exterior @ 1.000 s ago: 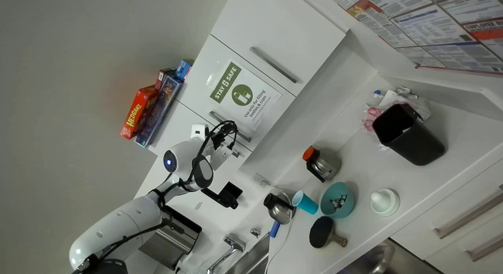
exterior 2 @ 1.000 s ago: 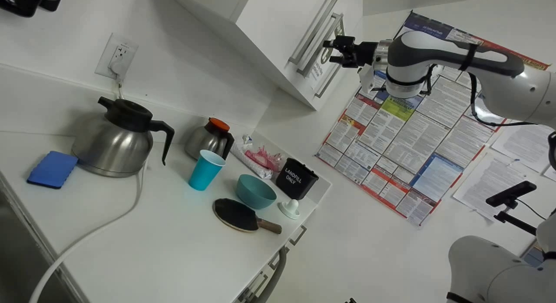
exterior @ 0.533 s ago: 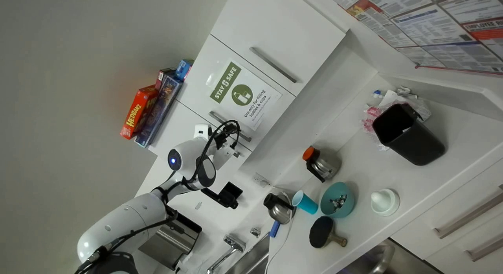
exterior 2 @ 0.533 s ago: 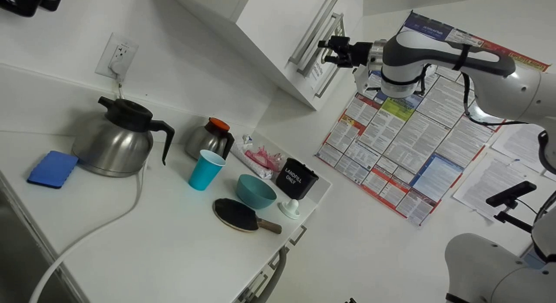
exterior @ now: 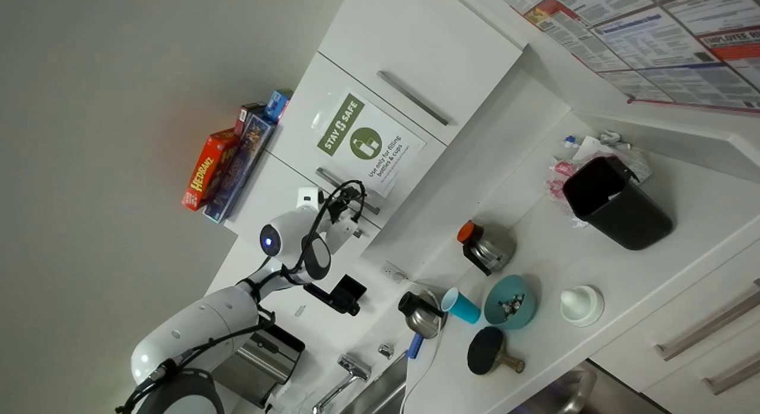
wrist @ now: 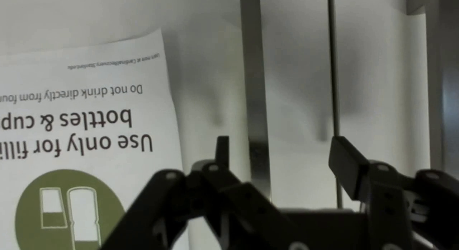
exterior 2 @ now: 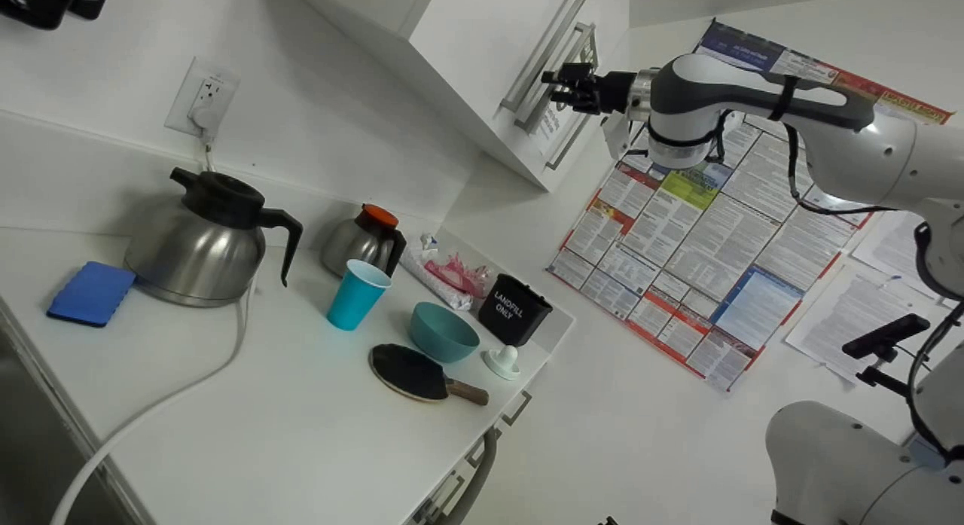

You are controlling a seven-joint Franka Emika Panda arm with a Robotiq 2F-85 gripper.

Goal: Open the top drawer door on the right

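Observation:
The labelled top door (exterior: 303, 129) is a white front, closed flush with its neighbours, in an exterior view. Its green-and-white label (exterior: 366, 143) also shows upside down in the wrist view (wrist: 68, 210). The slim metal bar handle (exterior: 326, 176) is partly hidden by my wrist and cable there. In the wrist view the handle (wrist: 255, 81) runs up between my two fingers, nearer the left one. My gripper (wrist: 281, 155) is open, with gaps on both sides of the bar. In an exterior view my gripper (exterior 2: 551, 86) overlaps the handle (exterior 2: 536, 112).
A plain white front with its own handle (wrist: 435, 81) lies right of the seam in the wrist view. Game boxes (exterior: 211, 164) sit atop the cabinet. Below, the counter holds a carafe (exterior 2: 199, 246), a cup (exterior 2: 355, 299), a bowl (exterior 2: 444, 333) and a bin (exterior: 620, 206).
My arm and gripper have moved closer to the cabinet fronts and handle. The fingers look a little closer together. The door has not moved.

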